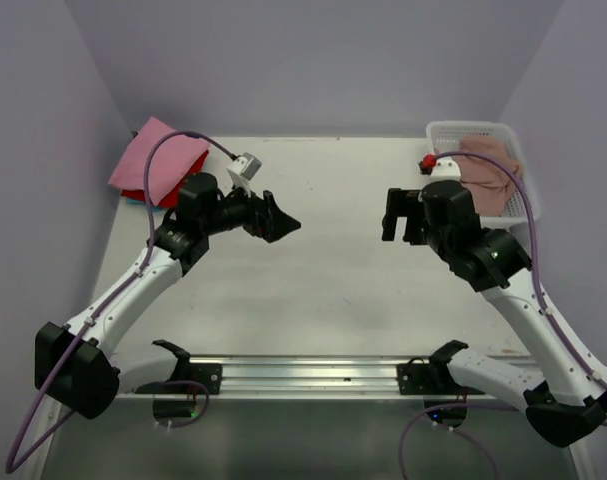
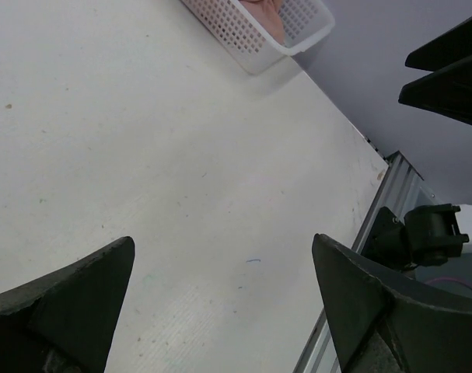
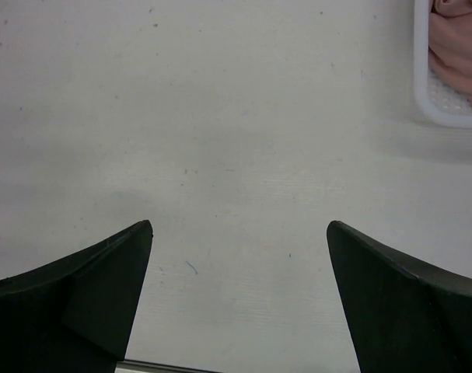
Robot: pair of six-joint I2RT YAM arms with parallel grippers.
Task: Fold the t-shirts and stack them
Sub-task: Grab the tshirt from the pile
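A stack of folded t-shirts [image 1: 155, 163] lies at the table's far left corner: bright pink on top, with red and a strip of blue under it. A dusty-pink t-shirt [image 1: 495, 178] lies bunched in the white lattice basket [image 1: 468, 130] at the far right; it also shows in the left wrist view [image 2: 268, 17] and the right wrist view [image 3: 457, 39]. My left gripper [image 1: 279, 222] is open and empty above the table's middle left. My right gripper [image 1: 397, 216] is open and empty above the middle right, left of the basket.
A metal rail [image 1: 313, 372] runs along the near edge between the arm bases. A small red object [image 1: 427, 161] sits on my right wrist's white mount. Grey walls close in the table on the left, back and right.
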